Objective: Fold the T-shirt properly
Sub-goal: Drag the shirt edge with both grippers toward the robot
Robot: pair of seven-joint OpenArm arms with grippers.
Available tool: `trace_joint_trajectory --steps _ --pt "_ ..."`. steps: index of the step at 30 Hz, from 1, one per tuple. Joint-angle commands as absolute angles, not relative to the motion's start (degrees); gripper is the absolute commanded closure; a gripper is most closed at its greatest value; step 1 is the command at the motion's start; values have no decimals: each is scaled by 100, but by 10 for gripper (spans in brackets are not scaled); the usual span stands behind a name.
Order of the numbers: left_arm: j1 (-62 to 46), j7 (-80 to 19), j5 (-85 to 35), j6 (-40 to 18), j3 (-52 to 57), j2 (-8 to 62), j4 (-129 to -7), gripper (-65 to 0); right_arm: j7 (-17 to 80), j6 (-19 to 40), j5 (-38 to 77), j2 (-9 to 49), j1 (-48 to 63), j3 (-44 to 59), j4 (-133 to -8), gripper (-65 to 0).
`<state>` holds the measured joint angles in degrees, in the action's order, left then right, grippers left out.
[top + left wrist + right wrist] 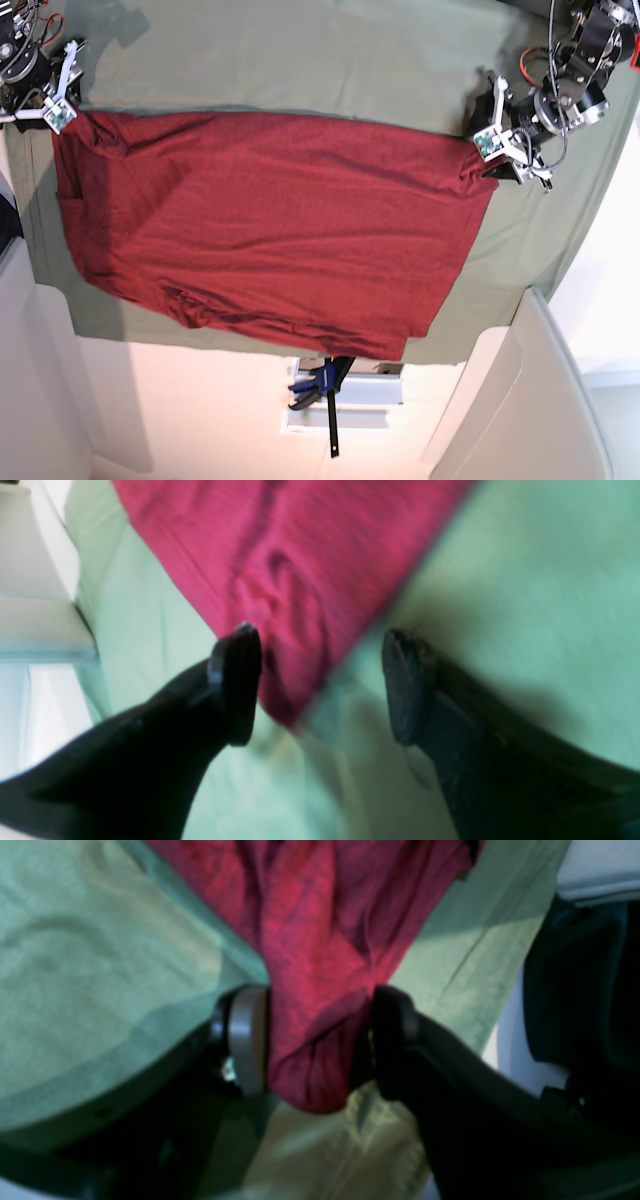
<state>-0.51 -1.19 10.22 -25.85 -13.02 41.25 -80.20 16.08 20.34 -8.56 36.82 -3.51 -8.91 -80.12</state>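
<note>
Your T-shirt (270, 230) lies spread out flat on the green cloth (300, 60) that covers the table, and it reaches almost from one side edge of the cloth to the other. Its long way runs across, from one arm to the other arm. One long edge of the shirt lies straight between the two arms, and the other long edge sits near the cloth edge where the blue clamp (318, 385) is. Your right gripper (312, 1040) is at one end of that straight edge, and its two jaws are still apart on either side of a thick bunch of the red shirt, so it has no firm hold yet. Your left gripper (320, 685) is at the other end, and its jaws stand wide apart with nothing in them. A corner of the shirt pokes in between its fingers (237, 680), touching one finger or very near it, but the picture is blurry there. So the left arm seems to need its grip too, and the corner lies just ahead of that gripper. I can see no words, tags or brand names on the shirt or the cloth.
</note>
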Motion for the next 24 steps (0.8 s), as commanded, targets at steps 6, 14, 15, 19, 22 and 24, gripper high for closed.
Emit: trace_joint_trajectory --steps 6,14,15,19,22,24 --pt "246 -21 1039 -2508 -1378 4239 -7955 -415 1632 2038 -880 3795 -425 -845 -8042 -312" --pt "270 -21 1380 -2080 -2029 4237 -7918 -415 1632 2038 -878 3793 -423 -845 -8038 -312" --pt "307 -19 1435 -1962 -2123 4237 -7872 -415 1629 2038 -878 3793 -425 -845 -8038 -312" --pt "569 -19 1450 -1861 -2434 4237 -7524 -414 1629 2038 -875 3791 -425 -845 -8027 -312" --pt "709 -14 1533 -1863 -2554 4237 -7247 -381 1627 2040 -875 3791 -425 -845 -7961 -312" --pt "729 -10 1575 -1868 -2556 4237 -7161 -260 1627 2040 -875 3791 -425 -845 -7889 -292"
